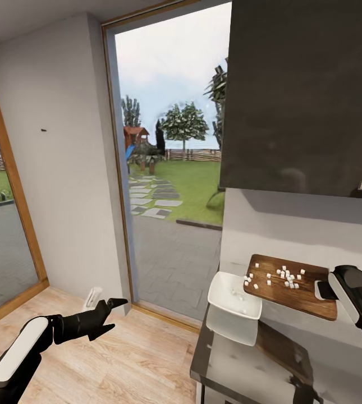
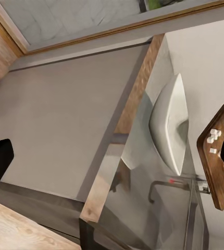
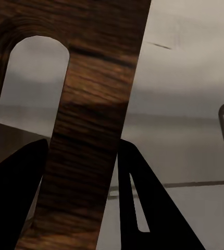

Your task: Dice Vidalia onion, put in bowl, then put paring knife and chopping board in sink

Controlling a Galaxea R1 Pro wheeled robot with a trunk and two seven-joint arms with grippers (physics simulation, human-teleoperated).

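Looking down from the head camera, I am seeing the bowl [image 1: 234,301] sitting at the left end of the countertop [image 1: 242,359], with a few white cubes lying inside it. The chopping board [image 1: 291,286] is hanging in the air just beside the bowl, tilted so that its lower edge is reaching over the bowl's rim, and most of the diced onion [image 1: 284,276] is resting scattered across the board's top face.

I am holding the board with the right gripper [image 1: 328,290], which is clamped on the board's handle end, the far end from the bowl. The right wrist camera is giving me what the head camera cannot: the two dark fingers [image 3: 143,208] are straddling the strip of wood beside the oblong handle slot [image 3: 31,88], one finger on each side and pressed against the wood. The grey worktop is showing through the slot.

The left gripper [image 1: 112,310] is hovering low over the wooden floor [image 1: 124,359], well apart from the board and the bowl, its fingers spread and gripping nothing. The left wrist camera is looking across at the counter end from the side: the bowl [image 2: 169,122] is appearing edge-on, the board [image 2: 216,156] with a few cubes is just beyond it, and a bent tap with a red knob [image 2: 170,181] is mirrored in the glossy metal below the bowl.
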